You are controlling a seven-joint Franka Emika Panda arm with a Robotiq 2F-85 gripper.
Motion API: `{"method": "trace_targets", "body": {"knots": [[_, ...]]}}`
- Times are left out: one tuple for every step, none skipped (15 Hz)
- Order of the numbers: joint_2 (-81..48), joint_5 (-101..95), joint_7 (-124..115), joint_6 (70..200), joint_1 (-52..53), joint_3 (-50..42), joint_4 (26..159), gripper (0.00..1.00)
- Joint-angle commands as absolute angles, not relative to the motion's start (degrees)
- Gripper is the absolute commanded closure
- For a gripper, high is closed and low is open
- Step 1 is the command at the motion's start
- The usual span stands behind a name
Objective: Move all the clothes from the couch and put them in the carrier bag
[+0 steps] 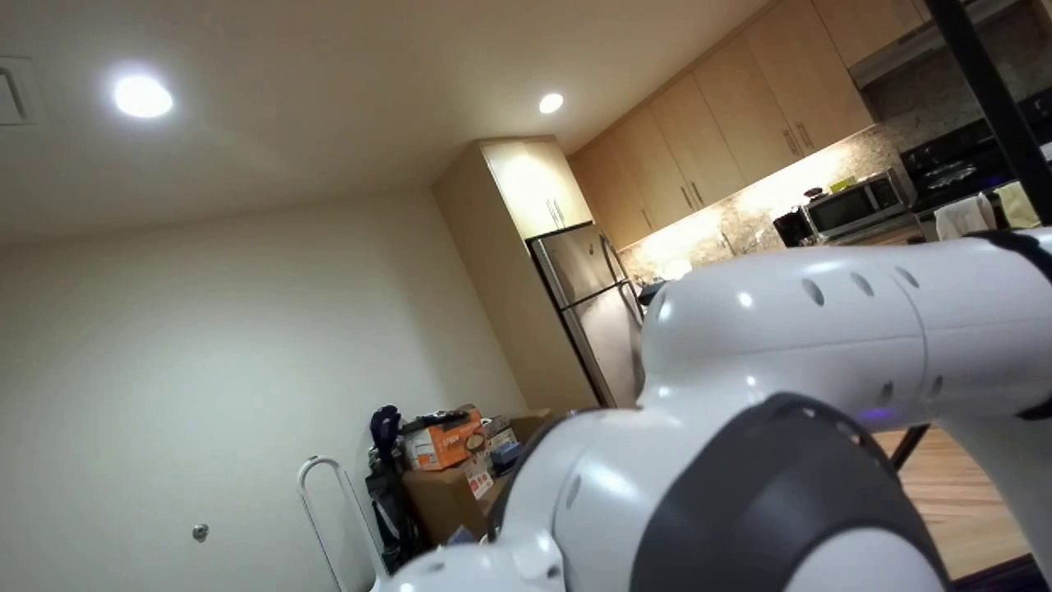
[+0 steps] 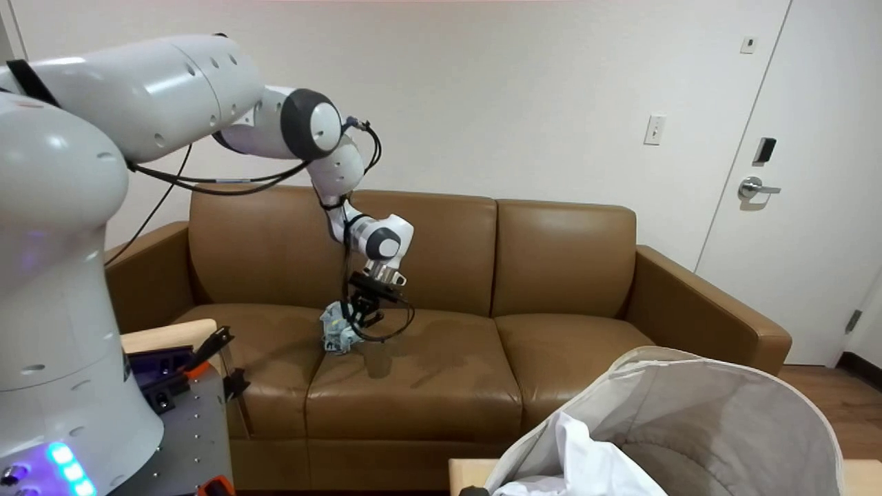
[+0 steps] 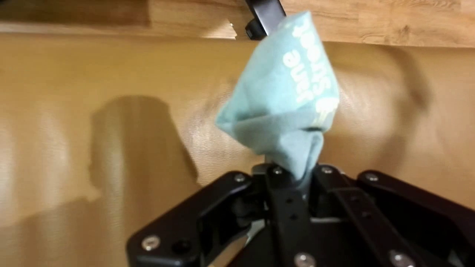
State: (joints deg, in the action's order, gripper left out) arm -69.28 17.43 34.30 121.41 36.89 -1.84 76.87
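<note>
Pinched between my gripper's (image 3: 301, 174) fingers is a light blue cloth (image 3: 282, 92) with white lettering, bunched at the grip and spread beyond it. In an exterior view the same garment (image 2: 337, 331) shows beside the black gripper (image 2: 364, 315), over the brown couch (image 2: 427, 365). Its shadow lies apart from it on the seat, so it appears raised. No other clothes show on the couch. The wide-mouthed grey carrier bag (image 2: 730, 406) stands front right, with a white cloth (image 2: 599, 461) inside near its left wall.
A pale wooden surface (image 2: 468, 472) is under the carrier bag. The couch backrest (image 2: 427, 241) rises behind the gripper, and black cables (image 2: 406, 324) loop around the wrist. Boxes (image 1: 448, 493) and a white-framed cart (image 1: 329, 493) stand by the wall in an exterior view.
</note>
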Motion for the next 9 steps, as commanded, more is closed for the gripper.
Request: {"method": "trace_targets", "body": {"knots": [[-66.5,9.8,28.3,121.1,31.9,3.5,78.5,0.89],[-63.7,9.9,26.6,119.7,32.1,2.8,80.2,0.89],[-61.6,10.0,25.7,119.2,32.4,2.5,81.8,0.89],[-60.4,10.1,25.1,119.0,32.6,2.3,82.9,0.89],[-59.9,10.1,24.8,119.0,32.8,2.3,83.6,0.89],[-59.9,10.1,24.7,119.0,32.9,2.3,84.0,0.96],[-59.4,8.5,24.0,118.5,32.1,2.5,84.3,0.96],[-57.5,5.6,21.2,118.9,31.2,2.6,85.9,0.96],[-54.9,3.4,19.2,119.4,29.7,2.9,87.8,0.96]]}}
